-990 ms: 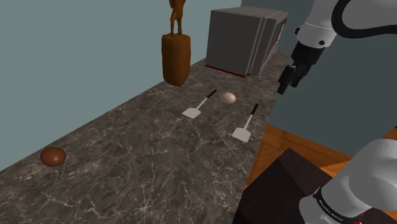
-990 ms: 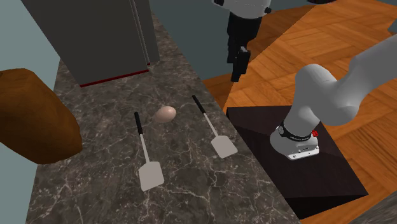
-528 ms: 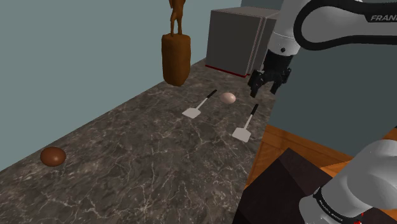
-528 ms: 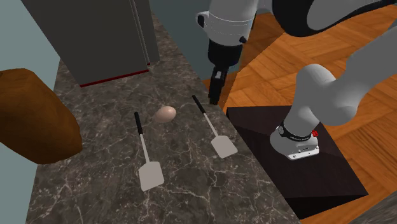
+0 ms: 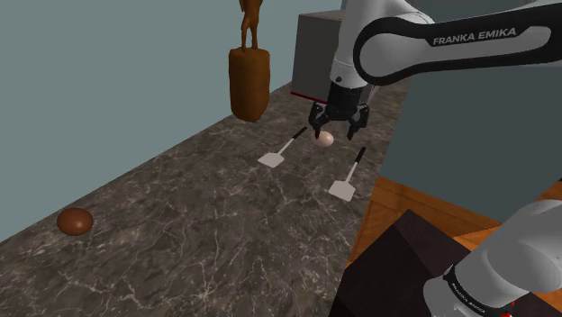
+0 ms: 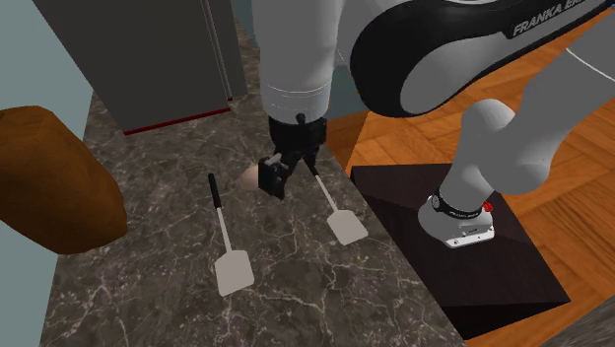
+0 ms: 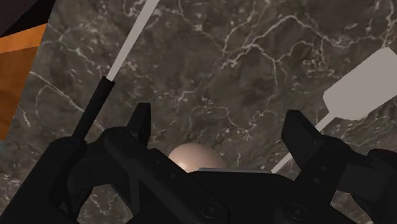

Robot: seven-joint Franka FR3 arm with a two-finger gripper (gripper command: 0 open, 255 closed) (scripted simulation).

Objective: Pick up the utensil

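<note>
The arm (image 5: 531, 236) has rounded white links and dark joints; one dark band carries white FRANKA EMIKA lettering (image 5: 473, 37); the gripper (image 5: 339, 133) is all black.

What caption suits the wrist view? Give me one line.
Open jaws over an egg on the veined counter, one spatula's handle and another spatula's blade flanking them.

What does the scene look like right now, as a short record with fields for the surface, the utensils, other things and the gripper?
surface: dark marble counter
utensils: two spatulas with white blades and black handles, lying flat: inner spatula and edge spatula
between them: beige egg
gripper: gripper open, above the egg, holding nothing
back of counter: grey box with a red lower edge, brown block
elsewhere: brown round lump at the shoulder view's left
</note>
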